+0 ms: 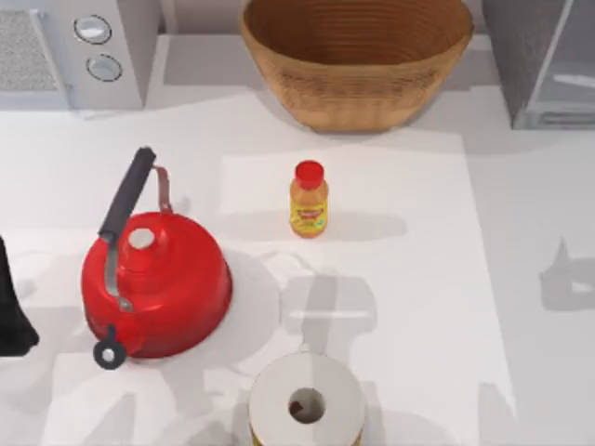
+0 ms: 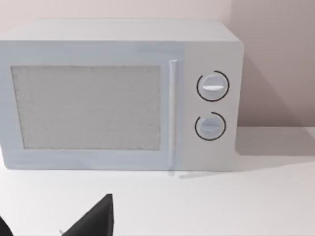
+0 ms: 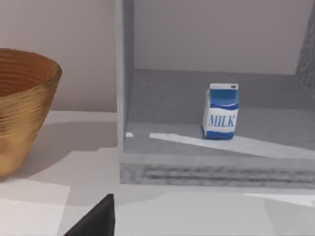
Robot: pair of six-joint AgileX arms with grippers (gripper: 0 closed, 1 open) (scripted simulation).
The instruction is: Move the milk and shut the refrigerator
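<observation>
Inside, milk (image 3: 221,112) upright on refrigerator (image 3: 197,162) floor.

Refrigerator (image 1: 544,65) cropped at frame edge

Left arm (image 1: 11,307): showed as a matte black, angular bulk at the top view's left edge, no cables, screws or markings readable on it. Left gripper's finger (image 2: 96,219): plain black, flat-faced wedge tapering to a sharp point, with a second black sliver at the picture's corner. Right gripper's finger (image 3: 96,219): same black pointed wedge, same unmarked matte finish, hard straight edges. Couldn't tell jaw state on either one; too little of each finger was visible.
</observation>
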